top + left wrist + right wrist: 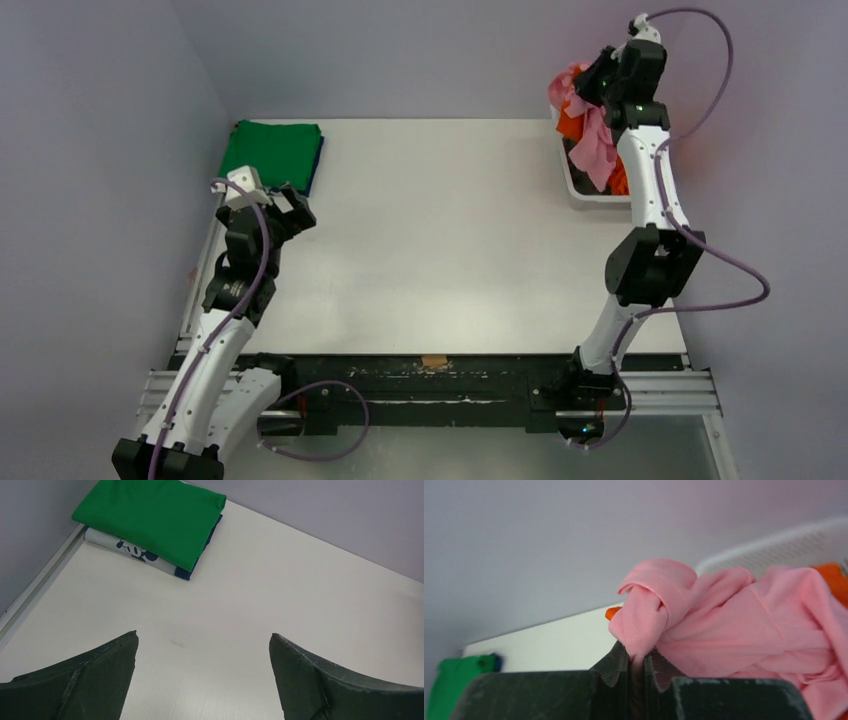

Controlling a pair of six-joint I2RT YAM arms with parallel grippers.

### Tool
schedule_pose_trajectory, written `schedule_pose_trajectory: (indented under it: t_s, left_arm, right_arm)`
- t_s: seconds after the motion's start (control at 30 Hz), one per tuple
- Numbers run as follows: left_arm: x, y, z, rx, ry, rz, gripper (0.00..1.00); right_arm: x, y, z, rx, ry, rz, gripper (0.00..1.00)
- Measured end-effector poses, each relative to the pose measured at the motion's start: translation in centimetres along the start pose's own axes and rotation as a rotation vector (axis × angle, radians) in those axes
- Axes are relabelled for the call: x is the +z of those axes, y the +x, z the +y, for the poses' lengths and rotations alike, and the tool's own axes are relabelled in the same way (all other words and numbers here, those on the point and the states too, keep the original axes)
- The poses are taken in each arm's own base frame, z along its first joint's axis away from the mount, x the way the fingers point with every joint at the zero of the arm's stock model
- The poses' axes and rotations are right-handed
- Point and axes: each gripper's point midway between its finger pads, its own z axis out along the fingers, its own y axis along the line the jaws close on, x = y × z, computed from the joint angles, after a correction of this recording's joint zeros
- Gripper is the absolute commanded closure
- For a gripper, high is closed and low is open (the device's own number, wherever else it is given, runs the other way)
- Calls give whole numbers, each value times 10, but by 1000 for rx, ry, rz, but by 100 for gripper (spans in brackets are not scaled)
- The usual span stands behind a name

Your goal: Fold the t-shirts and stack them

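Overhead rear view, close wrist views, shared table (pixel 450 250)

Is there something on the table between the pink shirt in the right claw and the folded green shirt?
Nothing visible. The right claw is shut on the pink shirt above the white basket; the table toward the green shirt is bare.

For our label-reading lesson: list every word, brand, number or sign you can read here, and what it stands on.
No readable text anywhere.
The folded shirt under the green t-shirt shows a cartoon print, but no letters.
The tan patch is too small to read.
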Motion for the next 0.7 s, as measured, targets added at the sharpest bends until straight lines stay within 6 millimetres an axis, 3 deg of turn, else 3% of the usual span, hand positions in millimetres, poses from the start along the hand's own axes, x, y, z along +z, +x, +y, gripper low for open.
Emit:
schedule_pose_trajectory:
  t_s: [0.07, 0.13, 0.23, 0.3, 0.33, 0.37, 0.43, 0.47, 0.53, 0.6, 0.7]
  left_arm:
    - [-1, -1, -1, -10, 5, -1, 0]
    - [-3, -2, -2, -19, 14, -4, 0]
    - [-6, -4, -5, -40, 28, -12, 0]
    - [-7, -6, -7, -47, 39, -14, 0]
    - [-8, -5, -8, -51, 46, -12, 0]
    - [-8, -5, -9, -52, 53, -10, 0]
    - [-9, -3, -11, -53, 62, 0, 0]
    - [-9, -2, -11, -55, 65, 6, 0]
    - [-10, 0, -13, -56, 76, 16, 0]
    - [-11, 3, -13, -58, 81, 28, 0]
    - [-13, 7, -13, -56, 84, 44, 0]
  right_arm:
    - [-38, -28, 56, -35, -149, -69, 100]
    - [-85, -46, 127, -76, -359, -128, 100]
    - [-156, -48, 221, -138, -650, -166, 100]
    - [-195, -42, 267, -169, -813, -172, 100]
    - [-209, -39, 281, -177, -870, -169, 100]
    - [-223, -35, 293, -182, -928, -163, 100]
    - [-232, -34, 298, -184, -964, -158, 100]
    - [-231, -34, 297, -184, -966, -154, 91]
    - [-222, -29, 291, -182, -951, -135, 75]
    - [-208, -17, 283, -184, -925, -97, 67]
    - [-188, 5, 276, -208, -901, -30, 74]
